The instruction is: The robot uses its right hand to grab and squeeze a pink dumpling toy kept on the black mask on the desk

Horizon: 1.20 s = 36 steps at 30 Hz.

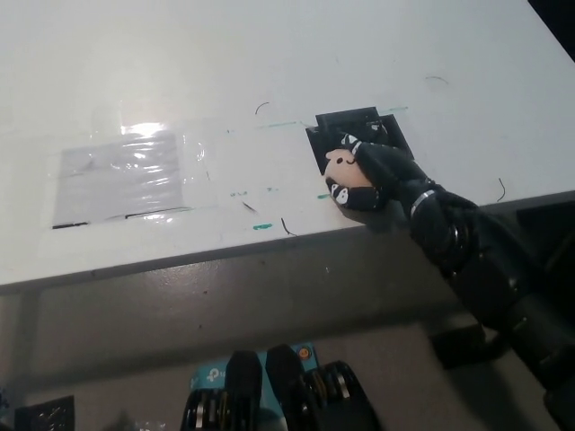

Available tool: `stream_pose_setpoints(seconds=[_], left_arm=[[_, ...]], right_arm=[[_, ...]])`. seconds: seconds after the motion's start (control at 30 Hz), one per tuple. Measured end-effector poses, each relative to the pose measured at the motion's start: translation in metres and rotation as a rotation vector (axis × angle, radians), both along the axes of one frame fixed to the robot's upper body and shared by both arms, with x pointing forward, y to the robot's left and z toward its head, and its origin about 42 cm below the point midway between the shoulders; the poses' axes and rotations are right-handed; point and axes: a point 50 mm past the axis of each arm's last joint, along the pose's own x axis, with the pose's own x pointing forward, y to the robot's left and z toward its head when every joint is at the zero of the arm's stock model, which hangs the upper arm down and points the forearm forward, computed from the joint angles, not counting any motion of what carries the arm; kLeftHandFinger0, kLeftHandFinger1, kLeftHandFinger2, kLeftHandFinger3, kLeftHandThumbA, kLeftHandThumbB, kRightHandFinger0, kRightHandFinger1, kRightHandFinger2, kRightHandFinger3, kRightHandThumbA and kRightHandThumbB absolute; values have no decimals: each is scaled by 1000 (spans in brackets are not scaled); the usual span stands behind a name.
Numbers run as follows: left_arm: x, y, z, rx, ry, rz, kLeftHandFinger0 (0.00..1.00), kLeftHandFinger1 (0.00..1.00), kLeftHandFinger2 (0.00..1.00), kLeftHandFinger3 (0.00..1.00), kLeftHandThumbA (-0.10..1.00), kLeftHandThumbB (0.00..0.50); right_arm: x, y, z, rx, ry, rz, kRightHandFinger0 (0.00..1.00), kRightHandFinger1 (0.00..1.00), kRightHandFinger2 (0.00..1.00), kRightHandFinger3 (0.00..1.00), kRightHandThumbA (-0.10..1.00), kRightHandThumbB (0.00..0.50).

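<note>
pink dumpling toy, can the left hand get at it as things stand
Probably not. The left hand is not in view, and the right hand is already wrapped over the pink dumpling toy on the black mask, covering most of it, so little is left free to grasp.

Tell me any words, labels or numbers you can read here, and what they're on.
No text can be read anywhere.
Blue box at the bottom edge: a white logo, too blurred to read.
Pink dumpling toy in the right hand: a drawn face, no letters.
</note>
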Motion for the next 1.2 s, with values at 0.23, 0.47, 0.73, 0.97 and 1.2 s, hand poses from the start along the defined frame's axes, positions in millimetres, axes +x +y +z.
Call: stream_pose_setpoints(seconds=[0.23, 0.47, 0.73, 0.97, 1.2], left_arm=[[-1, 0, -1, 0, 3, 1, 0, 11, 117, 177, 1000, 500], [-3, 0, -2, 0, 7, 2, 0, 34, 153, 194, 1000, 500], [-4, 1, -3, -1, 11, 3, 0, 27, 128, 177, 1000, 500], [-4, 1, -3, -1, 11, 3, 0, 21, 140, 193, 1000, 500], [-3, 0, -1, 2, 3, 1, 0, 14, 131, 177, 1000, 500]], right_arm=[[-4, 4, -5, -11, -156, 30, 9, 290, 646, 83, -100, 0], [-5, 6, 1, 44, -272, 39, 0, 325, 698, 595, -100, 135], [6, 5, 40, 136, -457, 14, 0, 305, 595, 566, -100, 176], [15, 3, 81, 237, -627, -8, 0, 183, 515, 399, -100, 172], [18, 3, 122, 329, -796, -11, 15, 134, 395, 345, -100, 232]])
